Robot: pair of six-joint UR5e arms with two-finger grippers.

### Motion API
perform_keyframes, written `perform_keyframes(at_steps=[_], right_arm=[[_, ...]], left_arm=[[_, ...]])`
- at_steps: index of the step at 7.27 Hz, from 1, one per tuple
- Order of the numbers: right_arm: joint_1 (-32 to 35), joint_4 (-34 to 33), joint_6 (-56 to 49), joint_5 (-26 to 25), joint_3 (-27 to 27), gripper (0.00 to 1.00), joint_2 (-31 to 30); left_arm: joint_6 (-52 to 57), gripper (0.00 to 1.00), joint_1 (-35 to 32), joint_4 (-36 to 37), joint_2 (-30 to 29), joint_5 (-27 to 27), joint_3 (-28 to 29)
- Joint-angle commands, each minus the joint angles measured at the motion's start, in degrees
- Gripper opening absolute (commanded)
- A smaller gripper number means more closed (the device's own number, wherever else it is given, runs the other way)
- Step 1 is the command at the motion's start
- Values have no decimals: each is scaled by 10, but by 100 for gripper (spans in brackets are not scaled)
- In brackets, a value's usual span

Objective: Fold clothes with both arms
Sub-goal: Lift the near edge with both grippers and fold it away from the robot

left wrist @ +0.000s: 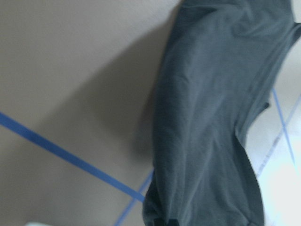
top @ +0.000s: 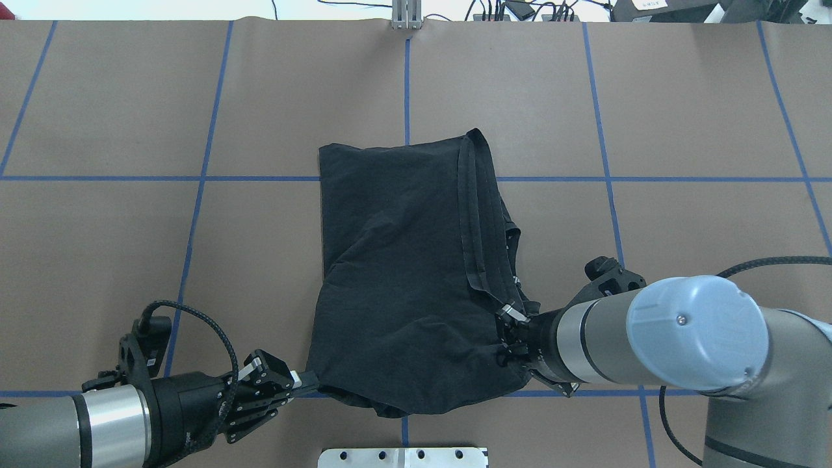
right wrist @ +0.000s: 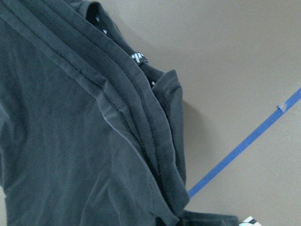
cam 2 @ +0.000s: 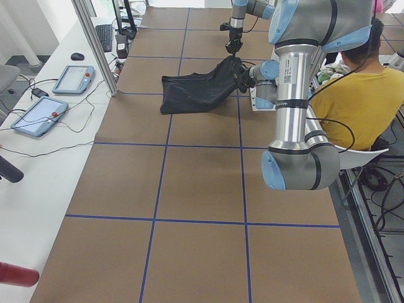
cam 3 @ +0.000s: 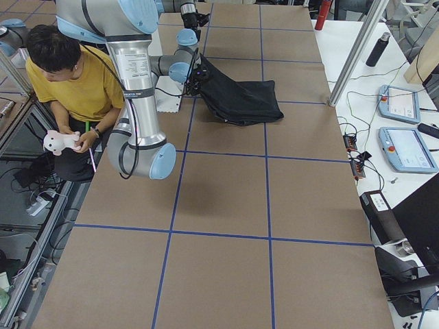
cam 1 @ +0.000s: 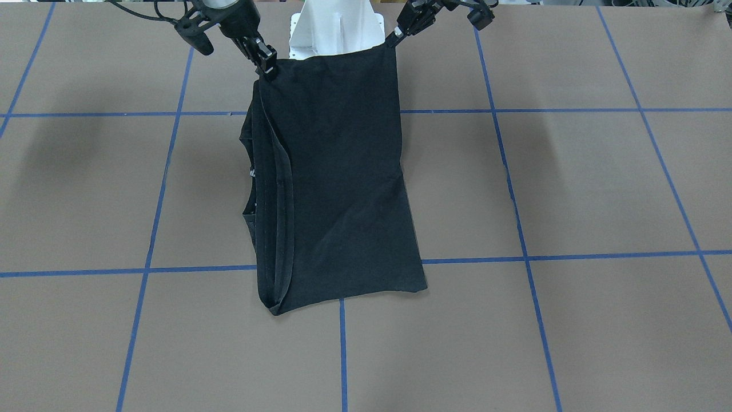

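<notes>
Left black two-finger gripper (top: pixel 309 377) and right black two-finger gripper (cam 1: pixel 267 71) each clamp a raised near corner of the folded black fabric T-shirt (top: pixel 403 260); its far end rests mid-surface on the brown blue-gridded table (top: pixel 682 97).
</notes>
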Motion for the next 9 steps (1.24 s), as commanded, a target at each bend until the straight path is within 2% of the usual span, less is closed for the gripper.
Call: perform_keyframes(at_steps=[1,2,3,5,6,9], right_arm=[[64,2,-25,10,-27,0,17],[110,4,-42,66,-83,0,57],[145,6,-61,107,-152,0,111],[181,7,-107,129,-212,0,135],[192,7,-130,140,-250,0,155],[221,26,-175,152,-387,0,234]], left_arm=[[9,0,-88,2,-44,-19,36],[14,0,-141,2,-74,-72,92],[41,0,-174,2,-108,-100,136],[65,0,-214,-1,-157,-103,219],[73,0,-229,-3,-162,-104,242],[101,0,-274,-6,-227,-106,344]])
